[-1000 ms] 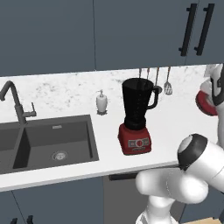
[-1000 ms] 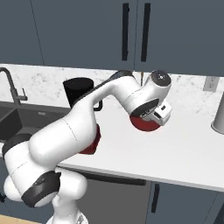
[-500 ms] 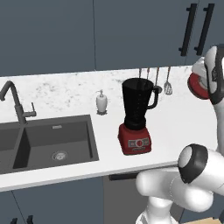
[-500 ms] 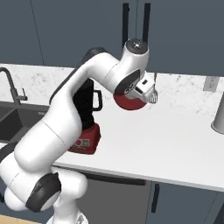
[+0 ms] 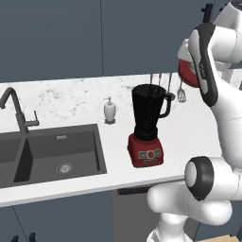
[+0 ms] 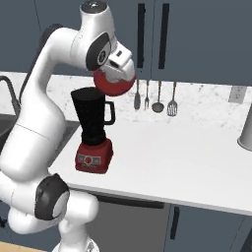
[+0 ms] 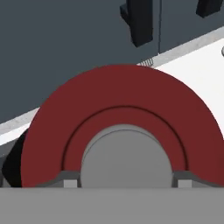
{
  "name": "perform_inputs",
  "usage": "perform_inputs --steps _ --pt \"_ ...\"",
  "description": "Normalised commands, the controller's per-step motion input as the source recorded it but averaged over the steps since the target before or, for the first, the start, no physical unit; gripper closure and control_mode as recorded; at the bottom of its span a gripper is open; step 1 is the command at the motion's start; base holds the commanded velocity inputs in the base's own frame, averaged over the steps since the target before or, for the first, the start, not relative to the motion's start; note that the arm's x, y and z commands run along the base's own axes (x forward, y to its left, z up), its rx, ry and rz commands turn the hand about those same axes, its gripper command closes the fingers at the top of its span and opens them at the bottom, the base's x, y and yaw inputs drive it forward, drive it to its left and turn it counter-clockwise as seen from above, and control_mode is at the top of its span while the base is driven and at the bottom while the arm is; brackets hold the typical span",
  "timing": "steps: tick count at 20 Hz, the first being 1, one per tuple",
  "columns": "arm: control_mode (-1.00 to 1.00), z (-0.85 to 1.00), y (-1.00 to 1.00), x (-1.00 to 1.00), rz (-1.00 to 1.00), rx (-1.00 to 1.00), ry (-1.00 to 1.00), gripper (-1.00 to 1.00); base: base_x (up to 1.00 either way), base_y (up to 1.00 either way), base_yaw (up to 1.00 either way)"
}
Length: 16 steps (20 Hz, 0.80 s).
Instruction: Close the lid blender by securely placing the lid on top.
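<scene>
The blender [image 5: 149, 116] [image 6: 91, 115] stands on the white counter, a dark jar with an open top on a red base [image 6: 93, 156]. My gripper [image 6: 117, 78] is shut on the red round lid [image 6: 114, 84] [image 5: 187, 72]. It holds the lid in the air, tilted, just above and to the right of the jar's rim and not touching it. In the hand view the lid [image 7: 122, 100] sits between my fingertips [image 7: 65, 180], with its grey middle knob in my gripper [image 7: 124, 179].
A dark sink [image 5: 56, 151] with a faucet [image 5: 14, 108] lies left of the blender. A white soap dispenser [image 5: 109, 111] stands behind it. Utensils [image 6: 157, 96] hang on the back wall. A metal vessel [image 6: 245, 130] stands at the far right. Cabinet handles [image 6: 152, 34] hang overhead.
The arm has swung the lid up and to the left, from over the right part of the counter to beside the blender's top. The grip has stayed the same.
</scene>
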Motion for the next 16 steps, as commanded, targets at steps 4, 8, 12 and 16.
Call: perform_inputs --steps 4,8,12,16 --pt "-1.00 0.86 1.00 0.38 0.09 -0.20 0.22 1.00 0.00 0.00 0.00" --pt "-1.00 0.27 1.00 0.33 0.15 -0.15 0.33 1.00 0.00 0.00 0.00" --pt "-1.00 -0.16 0.73 0.00 0.13 -0.06 0.05 1.00 0.00 0.00 0.00" --pt "-1.00 -0.42 0.22 0.00 0.10 0.00 0.04 1.00 0.00 0.00 0.00"
